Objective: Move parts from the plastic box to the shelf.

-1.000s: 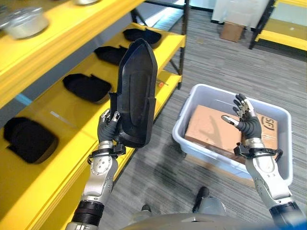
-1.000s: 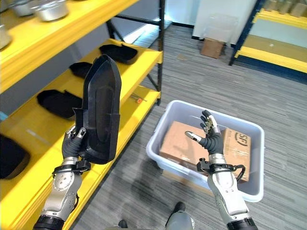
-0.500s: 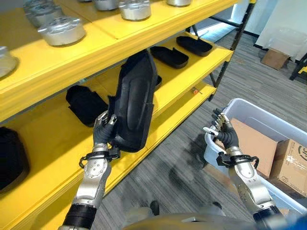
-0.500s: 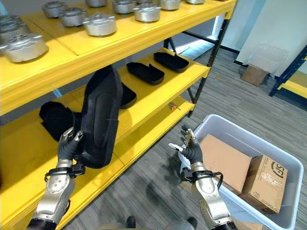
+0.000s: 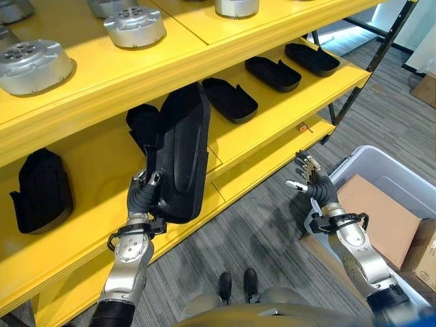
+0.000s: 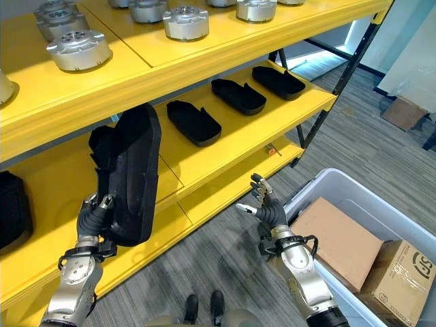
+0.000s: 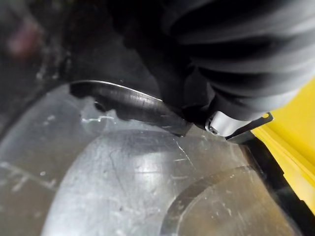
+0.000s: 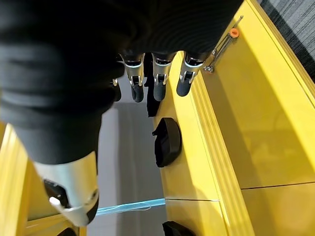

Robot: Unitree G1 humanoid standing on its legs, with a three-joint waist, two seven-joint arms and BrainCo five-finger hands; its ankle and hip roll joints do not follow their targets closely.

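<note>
Left hand [image 5: 139,201] has brought the black part [image 5: 180,153] nearer the shelf [image 5: 272,109].

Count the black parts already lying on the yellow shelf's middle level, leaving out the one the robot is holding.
5. From the far end: first, second, third, a fourth partly behind the held part in the left hand, a fifth at the near end. More may be hidden.

**Camera positions**

Both eye views: from the head, looking down and forward; both take in the yellow shelf [image 5: 272,119], grey floor [image 5: 259,238] and plastic box [image 6: 354,194], slightly offset. Left wrist view: very close against a black part [image 7: 74,44]. Right wrist view: along the right hand [image 8: 152,81] toward the shelf.
</note>
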